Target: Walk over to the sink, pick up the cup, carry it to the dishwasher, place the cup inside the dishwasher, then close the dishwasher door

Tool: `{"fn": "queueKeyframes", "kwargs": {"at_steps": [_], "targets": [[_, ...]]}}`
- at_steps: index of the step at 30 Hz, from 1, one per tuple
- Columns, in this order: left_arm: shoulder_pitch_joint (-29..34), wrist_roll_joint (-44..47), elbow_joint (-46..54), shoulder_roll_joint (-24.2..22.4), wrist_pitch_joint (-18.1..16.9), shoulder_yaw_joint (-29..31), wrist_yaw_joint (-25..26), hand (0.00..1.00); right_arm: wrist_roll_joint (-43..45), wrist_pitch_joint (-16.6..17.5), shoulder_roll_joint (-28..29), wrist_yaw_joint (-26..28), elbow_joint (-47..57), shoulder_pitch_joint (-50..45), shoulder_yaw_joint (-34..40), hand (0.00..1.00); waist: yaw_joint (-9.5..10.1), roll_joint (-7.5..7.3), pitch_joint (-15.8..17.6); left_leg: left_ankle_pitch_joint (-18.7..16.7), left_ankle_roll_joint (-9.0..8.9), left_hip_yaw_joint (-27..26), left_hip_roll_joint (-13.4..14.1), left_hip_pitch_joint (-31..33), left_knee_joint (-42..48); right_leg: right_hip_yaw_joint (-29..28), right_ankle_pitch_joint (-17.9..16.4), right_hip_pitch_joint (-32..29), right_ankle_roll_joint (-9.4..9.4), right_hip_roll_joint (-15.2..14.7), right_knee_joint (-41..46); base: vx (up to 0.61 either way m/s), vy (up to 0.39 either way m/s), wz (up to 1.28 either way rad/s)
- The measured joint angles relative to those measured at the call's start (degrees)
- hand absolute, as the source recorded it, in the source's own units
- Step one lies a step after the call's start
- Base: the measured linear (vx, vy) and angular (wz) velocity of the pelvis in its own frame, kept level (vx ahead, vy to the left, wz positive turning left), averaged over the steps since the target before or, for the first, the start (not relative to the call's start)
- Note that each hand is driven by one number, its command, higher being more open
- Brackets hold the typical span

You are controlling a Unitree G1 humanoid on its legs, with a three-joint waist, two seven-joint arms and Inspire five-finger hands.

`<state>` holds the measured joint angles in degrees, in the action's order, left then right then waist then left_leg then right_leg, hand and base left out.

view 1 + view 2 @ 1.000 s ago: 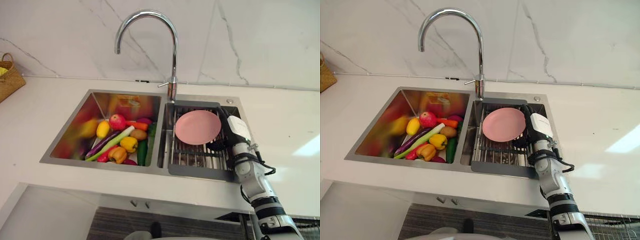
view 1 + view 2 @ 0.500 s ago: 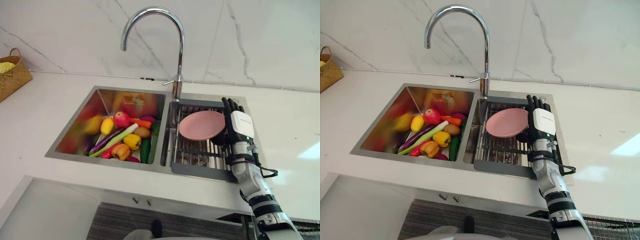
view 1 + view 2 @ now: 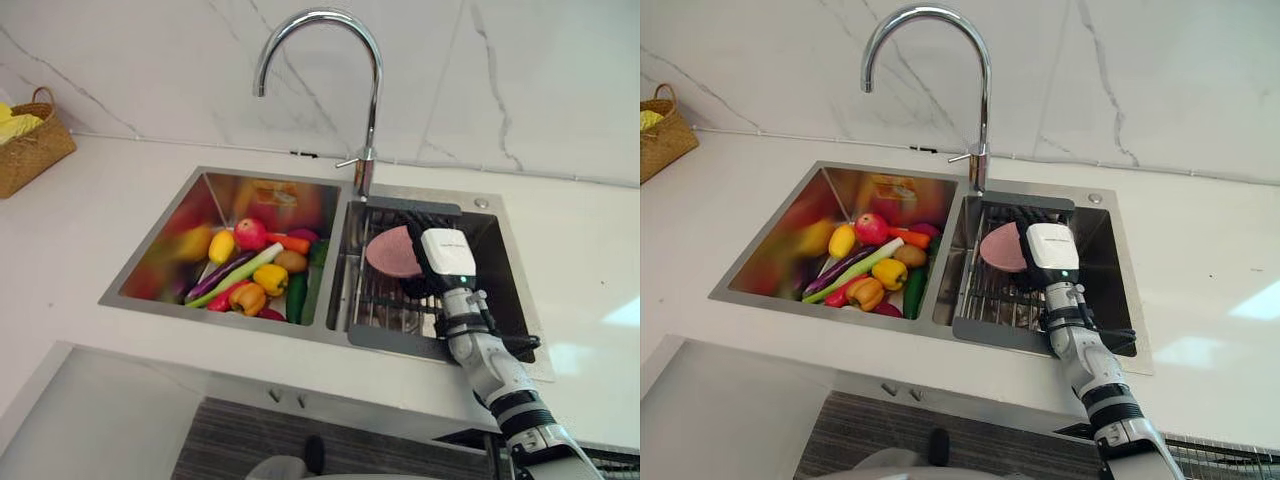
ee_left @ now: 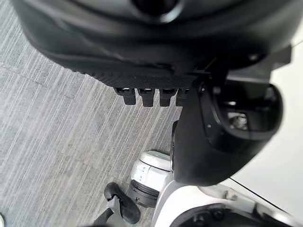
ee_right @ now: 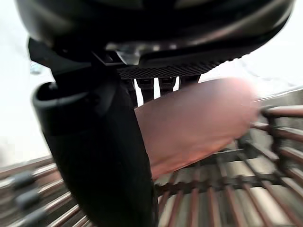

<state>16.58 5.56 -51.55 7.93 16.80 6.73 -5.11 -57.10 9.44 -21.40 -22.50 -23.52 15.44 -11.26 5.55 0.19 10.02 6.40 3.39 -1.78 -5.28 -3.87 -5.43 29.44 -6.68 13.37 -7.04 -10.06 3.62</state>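
Reaching into the sink [image 3: 215, 316], the right hand [image 3: 447, 256] straddles the pink dish [image 3: 388, 252]; whether its fingers have closed cannot be told. Carrying, loading and door-closing remain.

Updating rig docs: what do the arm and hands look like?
Right arm: silver-grey jointed segments with dark bands. Right hand: dark, with a white rectangular cover on its back. Left hand: dark, with a bulky rounded thumb.
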Motion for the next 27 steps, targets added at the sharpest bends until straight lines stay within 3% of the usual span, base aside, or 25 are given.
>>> {"fn": "queueKeyframes", "kwargs": {"at_steps": [6,18,27], "targets": [[0.05,-0.04,-0.04,0.2,-0.02,-0.47,-0.02,1.0,-1.61,-1.43,-0.85,1.94,-1.69,1.46,-3.05,0.0,0.52,-0.16,0.1,0.1,0.12,0.66,-0.25,-0.1,0.0,0.72,0.0,0.62,0.0,-0.04,-0.26,-0.01,-0.03,0.08],[0.04,-0.1,-0.13,0.21,0.11,-0.64,-0.05,1.0,-0.51,-4.08,-1.35,0.75,-2.39,2.58,-3.32,0.0,0.75,-0.19,0.57,0.17,0.06,0.4,-0.35,0.09,-0.01,0.42,-0.17,0.6,-0.13,-0.09,-0.58,-0.01,-0.012,0.0],[0.08,-1.11,-0.09,0.03,0.03,-0.44,-0.14,1.0,9.07,-3.64,-1.49,0.65,4.15,1.74,-2.32,0.0,0.28,0.01,0.74,-0.43,0.21,-1.88,-0.07,0.13,0.01,-2.12,0.05,-0.37,-0.42,-0.21,-0.43,0.0,-0.01,-0.12]]}}
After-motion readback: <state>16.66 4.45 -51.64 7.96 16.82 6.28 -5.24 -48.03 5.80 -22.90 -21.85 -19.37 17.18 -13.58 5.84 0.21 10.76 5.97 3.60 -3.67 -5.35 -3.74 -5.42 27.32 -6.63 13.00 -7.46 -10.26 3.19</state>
